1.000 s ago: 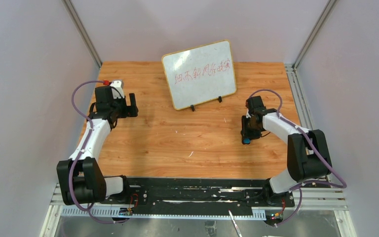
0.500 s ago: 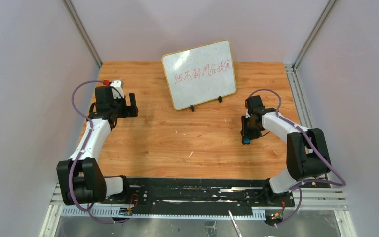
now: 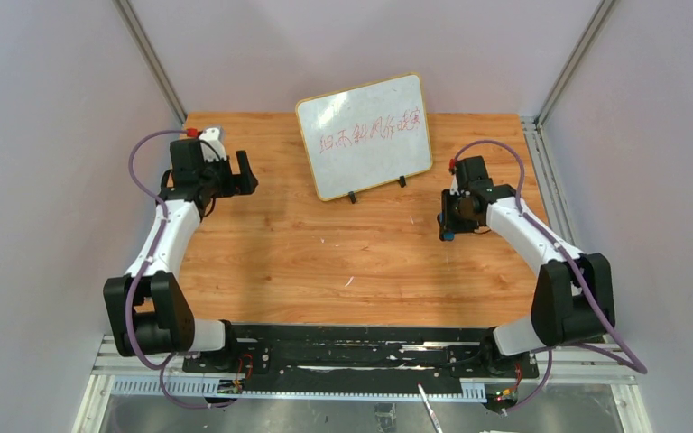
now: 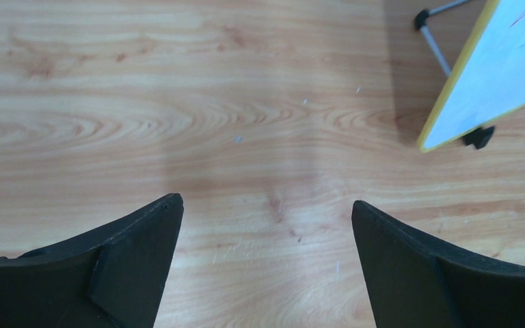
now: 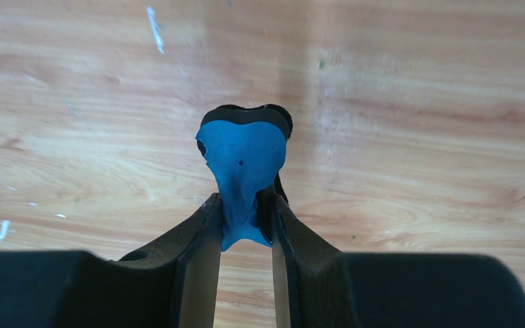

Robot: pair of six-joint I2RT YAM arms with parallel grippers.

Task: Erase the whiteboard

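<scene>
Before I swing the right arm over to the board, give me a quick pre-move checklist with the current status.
1. Eraser grip: right gripper is shut on the soft blue eraser block, which is squashed between its fingers: ok.
2. Wiping end exposed: most of the block sticks out past the fingertips: ok.
3. Board standing: rectangular whiteboard with thin light-wood frame is propped on its small black feet: ok.
4. Board clean: red handwritten marks run across it: not ok.
5. Left gripper is open, empty and apart from the board's corner: ok.
6. Board steady under wiping pressure with nothing bracing it: cannot tell.
</scene>
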